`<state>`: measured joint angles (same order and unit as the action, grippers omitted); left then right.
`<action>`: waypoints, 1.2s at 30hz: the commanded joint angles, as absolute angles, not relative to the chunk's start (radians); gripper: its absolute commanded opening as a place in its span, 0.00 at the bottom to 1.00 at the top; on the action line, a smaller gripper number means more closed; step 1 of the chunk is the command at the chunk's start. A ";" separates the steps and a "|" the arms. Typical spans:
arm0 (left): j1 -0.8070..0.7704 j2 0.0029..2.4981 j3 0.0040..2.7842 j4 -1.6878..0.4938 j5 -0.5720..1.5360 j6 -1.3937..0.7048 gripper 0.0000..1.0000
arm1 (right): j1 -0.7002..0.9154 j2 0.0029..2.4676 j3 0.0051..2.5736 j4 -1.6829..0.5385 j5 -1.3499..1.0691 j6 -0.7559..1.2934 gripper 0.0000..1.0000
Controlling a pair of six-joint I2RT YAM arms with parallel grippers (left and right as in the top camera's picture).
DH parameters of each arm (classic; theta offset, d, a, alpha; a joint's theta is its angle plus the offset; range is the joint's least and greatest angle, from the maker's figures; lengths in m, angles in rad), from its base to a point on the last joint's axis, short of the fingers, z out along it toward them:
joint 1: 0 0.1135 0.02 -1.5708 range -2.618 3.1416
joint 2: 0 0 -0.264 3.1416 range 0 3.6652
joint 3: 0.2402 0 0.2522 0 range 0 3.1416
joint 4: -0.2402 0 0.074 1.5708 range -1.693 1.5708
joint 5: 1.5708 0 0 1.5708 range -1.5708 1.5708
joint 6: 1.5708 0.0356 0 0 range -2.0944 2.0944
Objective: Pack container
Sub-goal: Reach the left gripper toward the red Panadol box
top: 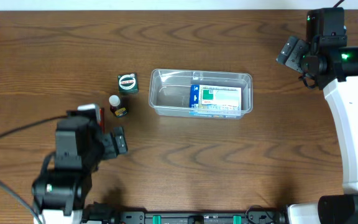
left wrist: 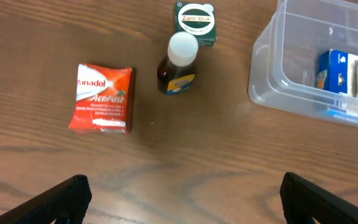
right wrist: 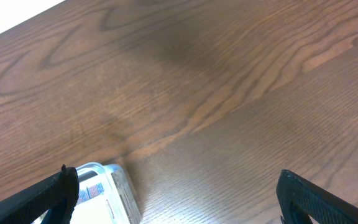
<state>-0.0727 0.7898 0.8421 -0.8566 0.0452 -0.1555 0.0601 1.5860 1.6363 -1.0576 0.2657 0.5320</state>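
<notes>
The clear container (top: 166, 78) sits mid-table with a blue, green and white box (top: 216, 99) lying in its right half. Left of it stand a green Zam-Buk box (top: 128, 82) and a small brown bottle with a white cap (top: 117, 106). A red Panadol box (left wrist: 101, 98) lies left of the bottle (left wrist: 178, 65), and my left arm partly hides it in the overhead view. My left gripper (left wrist: 182, 199) is open and empty, just short of these items. My right gripper (top: 291, 53) is open and empty, off the container's far right corner (right wrist: 120, 186).
The table is dark brown wood. The Zam-Buk box (left wrist: 196, 22) stands just behind the bottle. The container's near left corner (left wrist: 272, 81) shows at the right of the left wrist view, with the blue box (left wrist: 347, 71) inside.
</notes>
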 commanded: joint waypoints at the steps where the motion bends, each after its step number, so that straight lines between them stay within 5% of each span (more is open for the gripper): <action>1: -0.068 0.834 0.863 -0.867 -0.011 -0.124 0.98 | 0.056 1.582 1.640 -1.059 0.281 0.518 0.99; 15: 0.052 0.992 0.857 -0.749 -0.132 -0.130 0.98 | 0.056 1.582 1.640 -1.059 0.281 0.518 0.99; 36: 0.238 1.494 0.857 -0.571 0.016 0.150 0.98 | 0.056 1.582 1.640 -1.059 0.281 0.518 0.99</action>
